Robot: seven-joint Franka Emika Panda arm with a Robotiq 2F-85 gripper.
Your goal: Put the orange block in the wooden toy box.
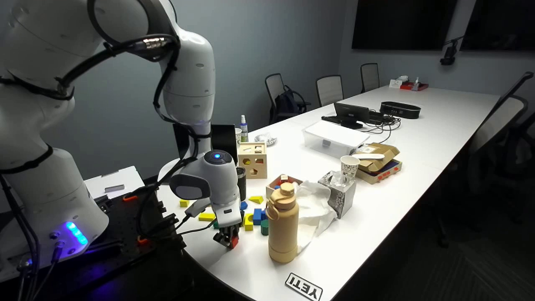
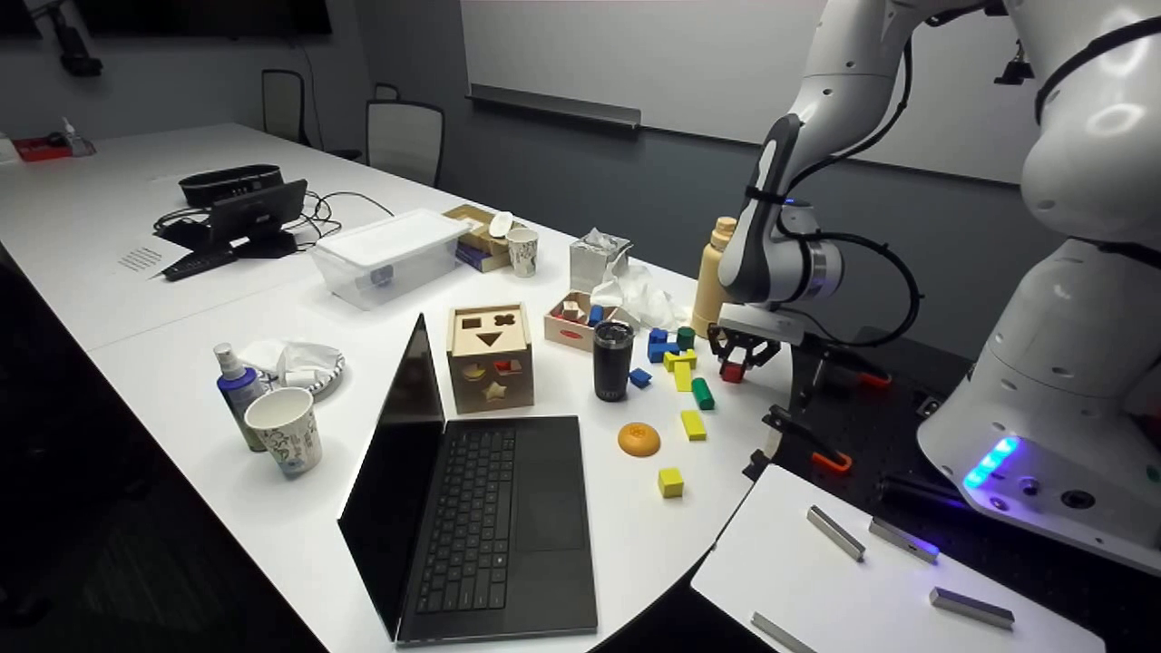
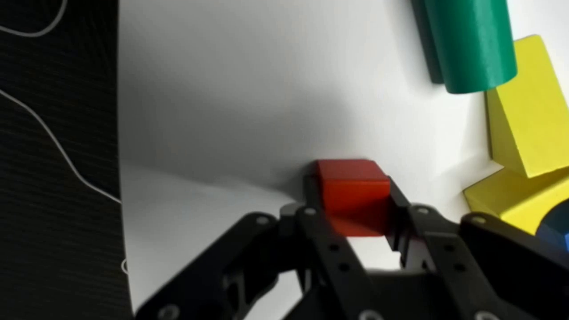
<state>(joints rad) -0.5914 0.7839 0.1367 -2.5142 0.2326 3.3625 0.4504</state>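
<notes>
The wooden toy box (image 1: pixel 252 155) stands upright on the white table in both exterior views (image 2: pixel 490 359), pale tan with dark cut-outs, beyond the loose blocks from the arm. My gripper (image 3: pixel 353 191) is shut on a small red-orange block (image 3: pixel 355 200), one finger against each side. The gripper also shows low over the table near its curved edge in both exterior views (image 1: pixel 228 238) (image 2: pixel 739 345). The block shows at the fingertips there (image 1: pixel 235 242) (image 2: pixel 732 372). I cannot tell whether it touches the table. Part of its sides is hidden by the fingers.
A beige jug (image 1: pixel 283 225) stands close to the gripper. A green cylinder (image 3: pixel 473 44) and yellow blocks (image 3: pixel 533 115) lie beside it. A black tumbler (image 2: pixel 612 363), an orange dome (image 2: pixel 639 440), a laptop (image 2: pixel 508 526) and a small open box (image 2: pixel 571 336) are near the toy box.
</notes>
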